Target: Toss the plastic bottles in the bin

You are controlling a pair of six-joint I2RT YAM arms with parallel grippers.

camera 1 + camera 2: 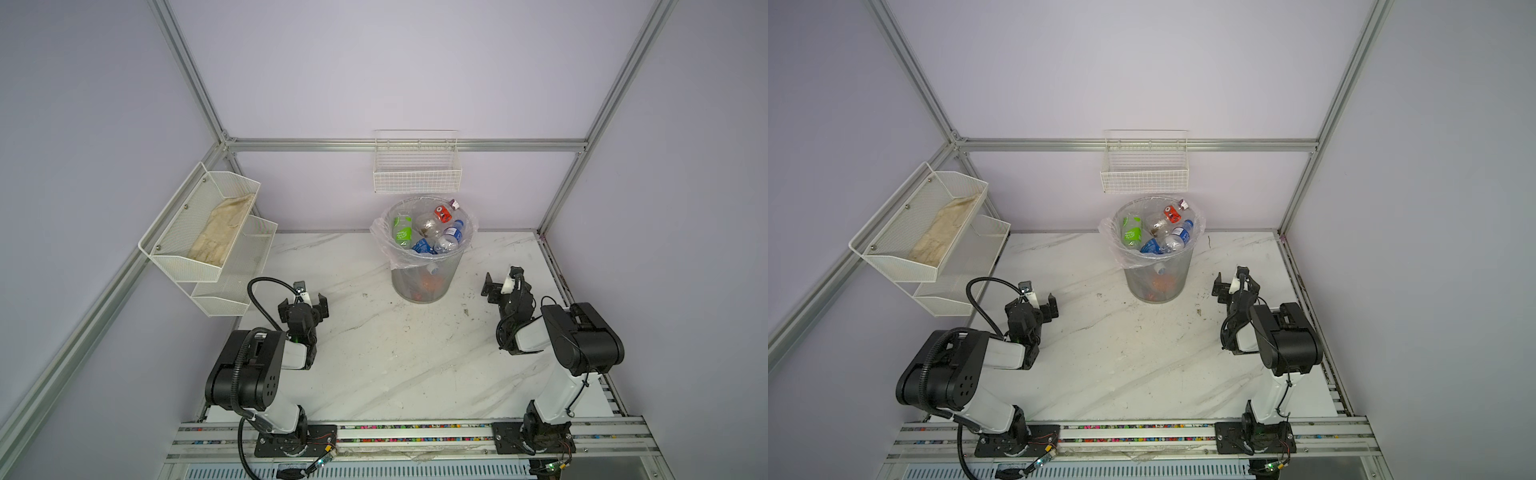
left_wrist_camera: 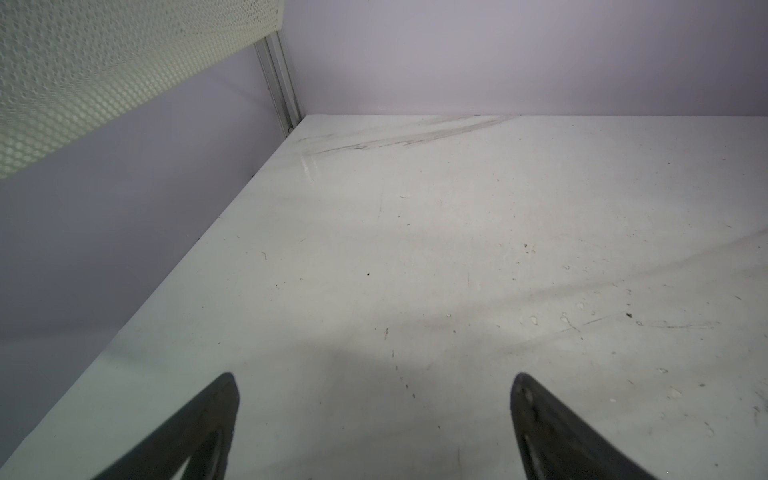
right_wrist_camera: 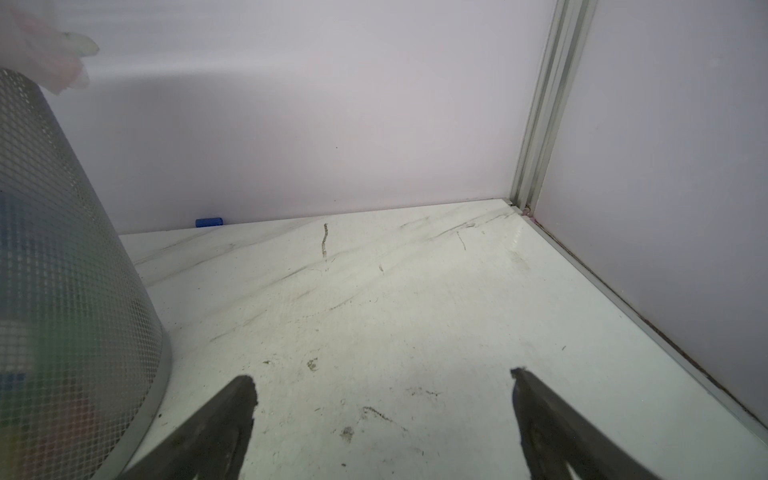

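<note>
My left gripper (image 1: 303, 307) hangs spread and empty just beside the wall shelf (image 1: 199, 232); a careless lift could clip its mesh. The bottles (image 1: 432, 230) lie heaped near the rim of the bin (image 1: 419, 282) (one more might roll out). My right gripper (image 1: 503, 286), also spread and empty, is near the bin's side; a swing could tip it. The small blue thing (image 3: 209, 222) by the back wall may be a cap. The table (image 1: 395, 353) between the arms gives open room.
</note>
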